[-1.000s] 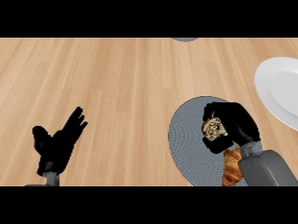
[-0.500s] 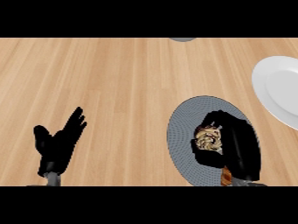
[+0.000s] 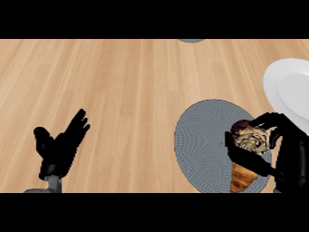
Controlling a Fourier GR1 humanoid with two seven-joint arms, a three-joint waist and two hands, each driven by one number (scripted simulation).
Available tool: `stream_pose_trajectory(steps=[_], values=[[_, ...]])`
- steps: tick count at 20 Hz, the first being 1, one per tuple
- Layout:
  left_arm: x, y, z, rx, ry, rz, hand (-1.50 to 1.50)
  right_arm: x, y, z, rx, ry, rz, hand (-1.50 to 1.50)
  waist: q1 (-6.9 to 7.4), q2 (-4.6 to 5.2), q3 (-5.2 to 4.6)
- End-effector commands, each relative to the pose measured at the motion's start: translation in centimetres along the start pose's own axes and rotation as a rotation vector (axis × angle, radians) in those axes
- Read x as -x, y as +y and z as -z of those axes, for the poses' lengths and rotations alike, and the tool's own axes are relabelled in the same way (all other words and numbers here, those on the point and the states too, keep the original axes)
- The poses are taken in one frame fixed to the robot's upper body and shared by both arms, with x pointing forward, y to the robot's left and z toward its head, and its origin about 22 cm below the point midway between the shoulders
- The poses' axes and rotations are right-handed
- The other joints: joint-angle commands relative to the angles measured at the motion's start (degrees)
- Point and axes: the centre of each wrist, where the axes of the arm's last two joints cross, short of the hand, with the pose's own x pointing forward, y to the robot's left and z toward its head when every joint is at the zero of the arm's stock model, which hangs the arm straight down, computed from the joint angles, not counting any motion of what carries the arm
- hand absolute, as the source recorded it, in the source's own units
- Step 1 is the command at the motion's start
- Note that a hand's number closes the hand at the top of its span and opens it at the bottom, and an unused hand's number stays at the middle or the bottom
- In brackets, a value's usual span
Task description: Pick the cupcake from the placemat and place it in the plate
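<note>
The cupcake [image 3: 250, 141], with pale swirled frosting and a dark rim, is over the right part of the round grey placemat [image 3: 200, 136]. My right hand [image 3: 292, 154] is curled round it, fingers arching over its top and thumb on its left side. Whether it touches the mat I cannot tell. The white plate [image 3: 301, 93] lies at the right edge, just beyond the mat's far right side. At the lower left, my left hand [image 3: 60, 145] rests open with fingers up.
A golden croissant [image 3: 242, 179] lies on the mat just below the cupcake, near the view's bottom. A small grey object [image 3: 191, 40] peeks in at the top edge. Light wooden counter [image 3: 103, 77] spreads all around.
My right hand with the cupcake has shifted toward the right, closer to the plate. The croissant, hidden half a second ago, shows again. My left hand has stayed still.
</note>
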Motion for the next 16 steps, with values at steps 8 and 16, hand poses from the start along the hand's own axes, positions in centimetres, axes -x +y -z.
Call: stream_pose_trajectory(steps=[8, 16], values=[[0.4, 0.8, -0.3, 0.013, 0.040, 0.002, 0.00, 9.6, -4.6, 8.0, 0.237, 0.090, 0.054, 1.50, 0.78, 0.39, -0.19], [-0.1, 0.1, 0.0, 0.024, 0.031, 0.011, 0.00, 16.4, -6.4, 14.9, 0.363, 0.132, 0.029, 1.50, 1.66, 0.67, -0.12]])
